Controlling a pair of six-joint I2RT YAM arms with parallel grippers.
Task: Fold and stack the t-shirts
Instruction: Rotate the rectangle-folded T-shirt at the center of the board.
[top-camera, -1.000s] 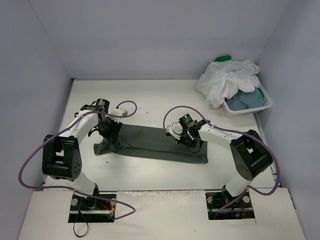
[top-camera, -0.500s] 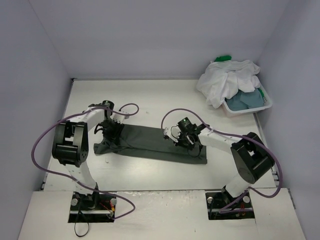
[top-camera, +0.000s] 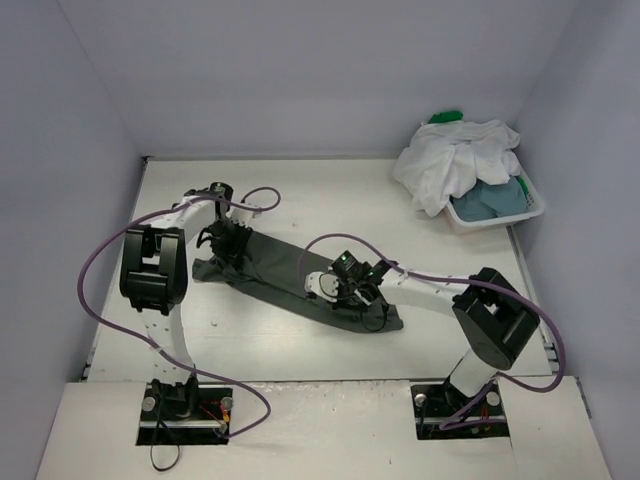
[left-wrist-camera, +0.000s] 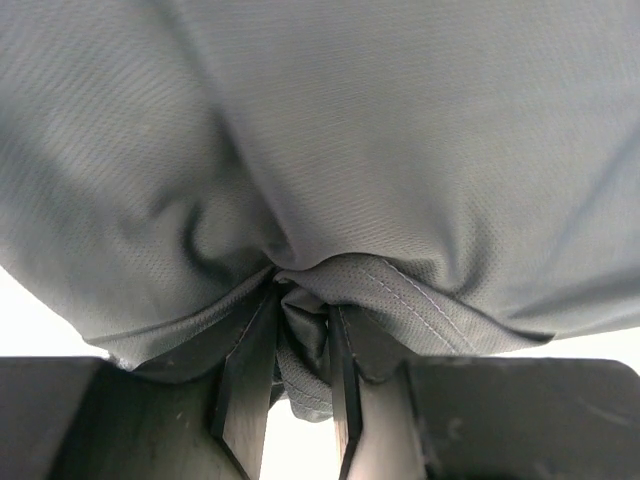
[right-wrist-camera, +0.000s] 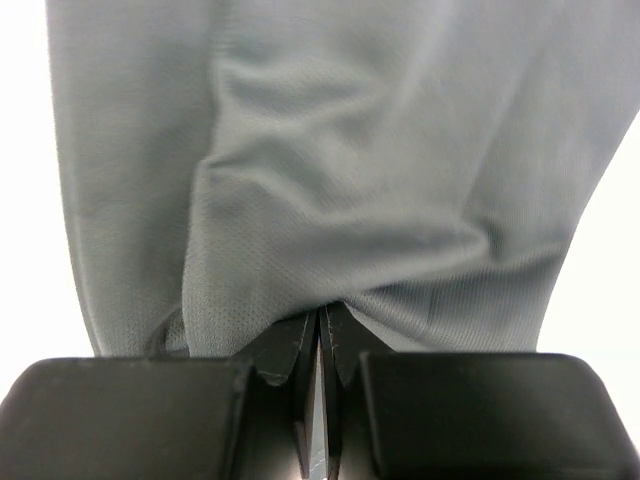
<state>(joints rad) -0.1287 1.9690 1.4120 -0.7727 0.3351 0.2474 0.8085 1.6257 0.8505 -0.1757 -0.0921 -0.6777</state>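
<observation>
Evidently the dark grey t-shirt lies on the table as a long narrow band, slanting from far left to near right. That shape suits a shirt already doubled lengthwise and waiting to be folded end to end. The left gripper is clamped on the band's far-left end; its wrist view shows a hemmed pinch of cloth bunched between its nearly closed fingers. The right gripper sits a little short of the near-right end, and its wrist view shows the jaws all but meeting over a thin fold of the same cloth. Holding near both ends at once, I judge, keeps the band stretched so the arms can turn or shift it as one piece without the layers sliding apart. The white t-shirt, the green one and the blue-grey one are heaped in the white basket at the far right corner, well apart, so no stack is begun and most of the task remains
</observation>
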